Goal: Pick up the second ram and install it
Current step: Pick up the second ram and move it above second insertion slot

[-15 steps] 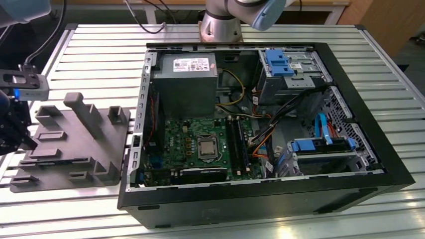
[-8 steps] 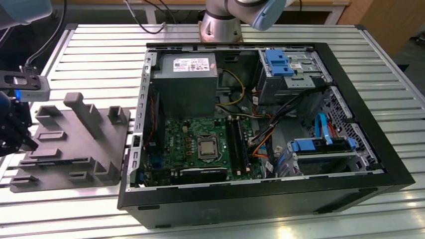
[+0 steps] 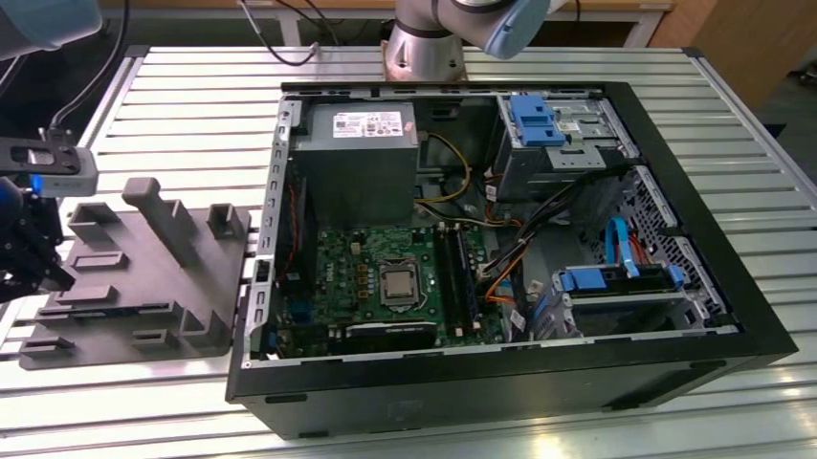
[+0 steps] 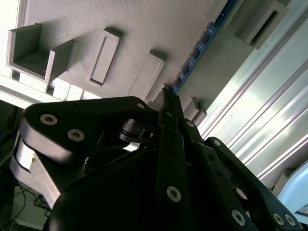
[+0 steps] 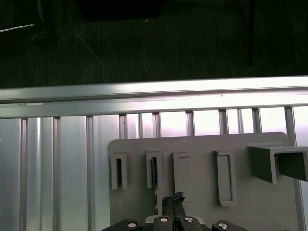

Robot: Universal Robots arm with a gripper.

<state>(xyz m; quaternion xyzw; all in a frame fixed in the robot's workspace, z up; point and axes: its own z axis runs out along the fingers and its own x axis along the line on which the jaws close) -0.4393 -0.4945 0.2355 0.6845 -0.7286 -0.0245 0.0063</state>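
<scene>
The second ram (image 4: 195, 57) is seen standing on edge in a narrow slot of the grey tray (image 4: 144, 29), with its dark chips and blue edge shown in the second wrist view. The gripper (image 4: 166, 96) is held over the tray, just beside the ram's near end, and its jaws are drawn together. The tray is laid on the slatted worktop (image 3: 191, 105). An open computer case (image 3: 715, 316) is set beside the tray, on the exterior view's right.

Ribbed silver aluminium-slat counter (image 3: 179, 105) catching bright glare, dark floor (image 5: 192, 43) beyond its edge, brown wooden panel (image 3: 763, 43) behind
</scene>
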